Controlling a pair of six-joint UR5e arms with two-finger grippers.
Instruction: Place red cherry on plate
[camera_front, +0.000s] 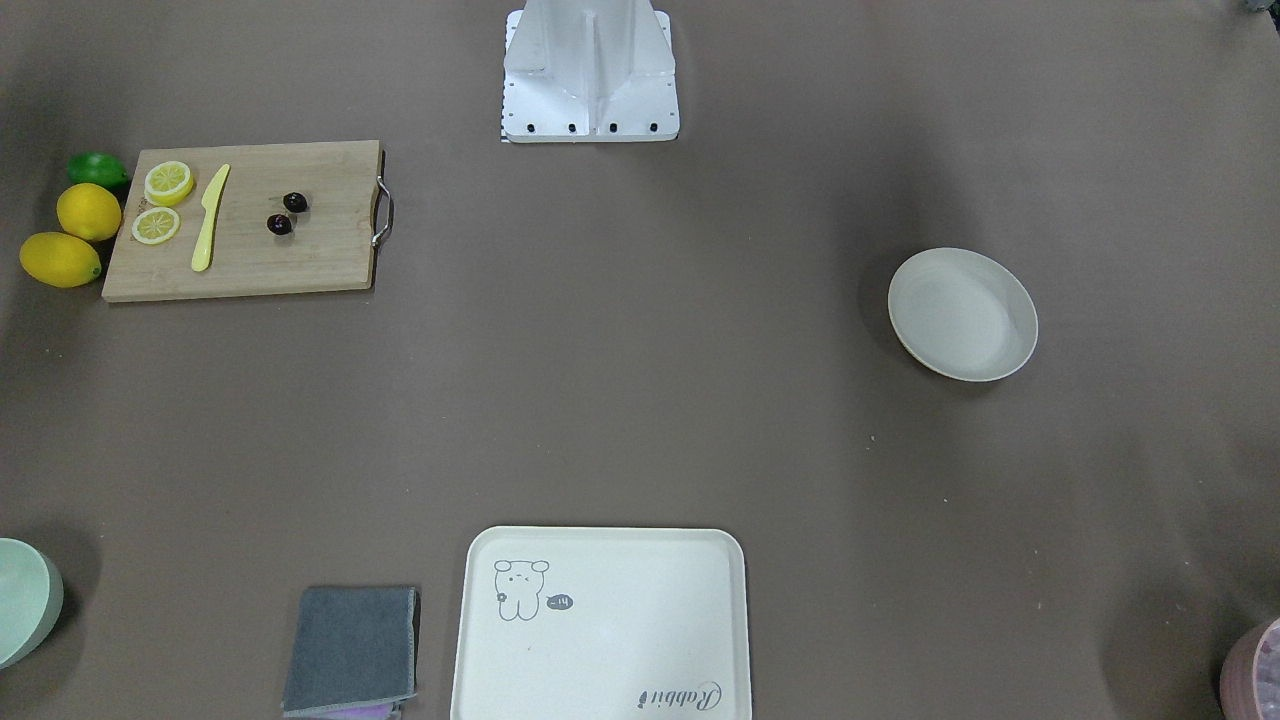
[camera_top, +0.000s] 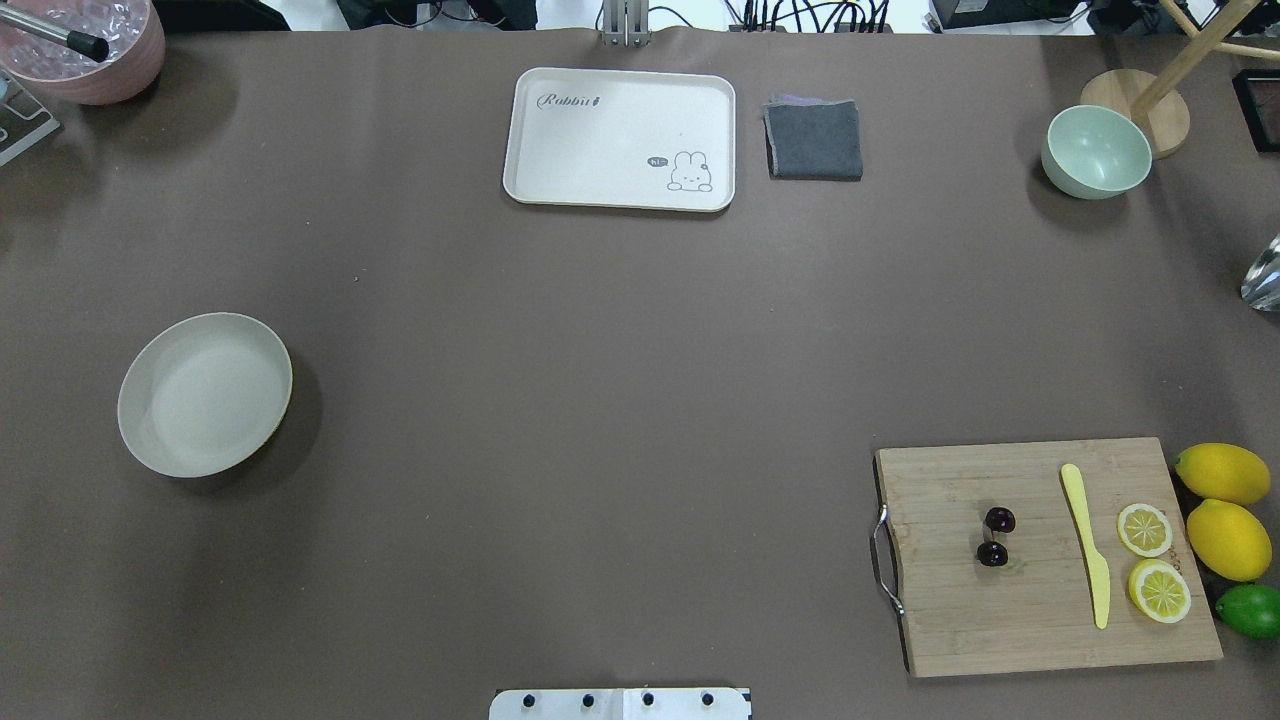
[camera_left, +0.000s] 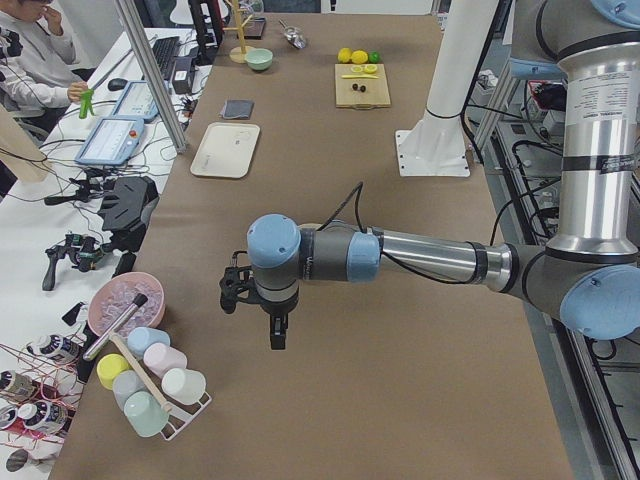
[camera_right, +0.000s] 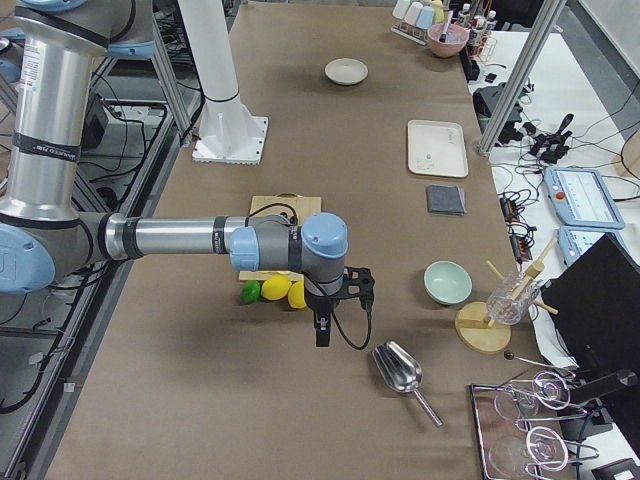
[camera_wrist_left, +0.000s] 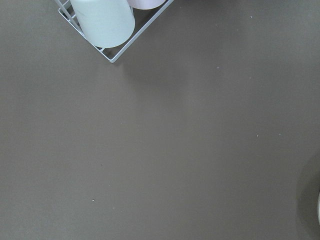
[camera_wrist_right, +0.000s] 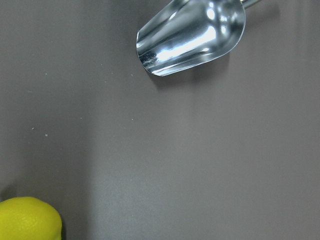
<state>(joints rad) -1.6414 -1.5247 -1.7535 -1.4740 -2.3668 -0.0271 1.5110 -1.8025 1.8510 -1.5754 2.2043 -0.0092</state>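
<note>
The red cherry (camera_front: 287, 213) (camera_top: 996, 537), two dark glossy fruits on one stem, lies on the wooden cutting board (camera_top: 1040, 610) at the robot's right. Far across the table on the robot's left rests the off-white round plate (camera_front: 962, 313) (camera_top: 205, 394) (camera_right: 346, 71), with nothing on it. My left gripper (camera_left: 278, 335) hangs above the table past the plate, near a cup rack; it is empty, but shows only in the exterior left view, so I cannot tell whether it is open or closed. My right gripper (camera_right: 321, 335) hovers beyond the lemons, likewise seen only from the side.
The board also carries a yellow knife (camera_top: 1086, 542) and two lemon slices (camera_top: 1145, 530). Two lemons (camera_top: 1225, 505) and a lime (camera_top: 1250, 610) lie beside it. A cream tray (camera_top: 620, 95), grey cloth (camera_top: 814, 140), green bowl (camera_top: 1095, 152), metal scoop (camera_wrist_right: 192, 35) and cup rack (camera_wrist_left: 107, 30) stand around.
</note>
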